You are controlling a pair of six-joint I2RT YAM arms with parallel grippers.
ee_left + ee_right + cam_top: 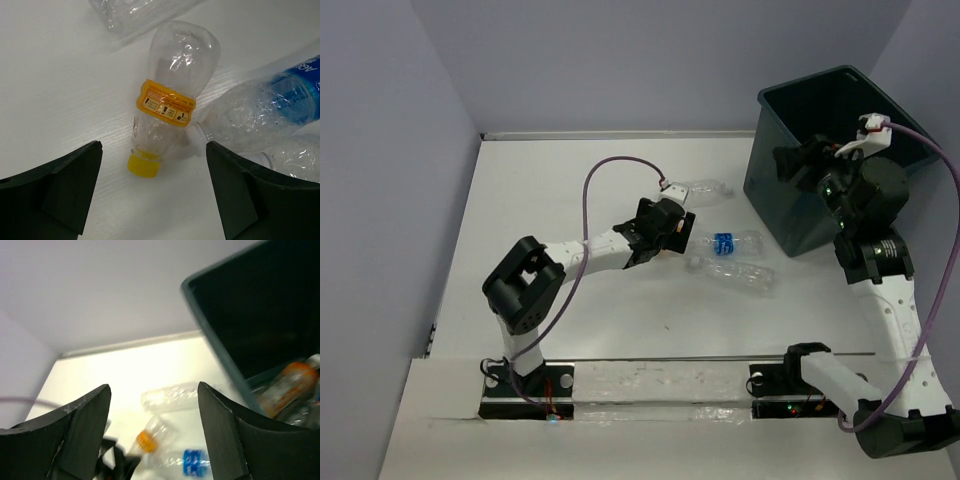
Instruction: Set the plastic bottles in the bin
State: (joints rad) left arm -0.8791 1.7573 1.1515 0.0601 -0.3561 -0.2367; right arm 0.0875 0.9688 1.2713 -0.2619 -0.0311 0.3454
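Observation:
My left gripper (670, 238) is open, low over the table. A clear bottle with an orange label and yellow cap (167, 102) lies just ahead of its fingers (155, 195), cap toward me, untouched. A blue-labelled bottle (265, 107) lies to its right, and it also shows from above (725, 242). Two more clear bottles lie nearby (705, 189) (745, 273). My right gripper (790, 162) is open and empty, raised at the left rim of the dark bin (790, 215). In the right wrist view its jaws (152, 430) stand wide apart, and an orange bottle (290, 382) lies inside the bin (215, 335).
The bin stands at the far right of the white table (570, 180). A purple cable (605, 170) loops over the left arm. Grey walls close the back and the left side. The arm bases sit along the near edge.

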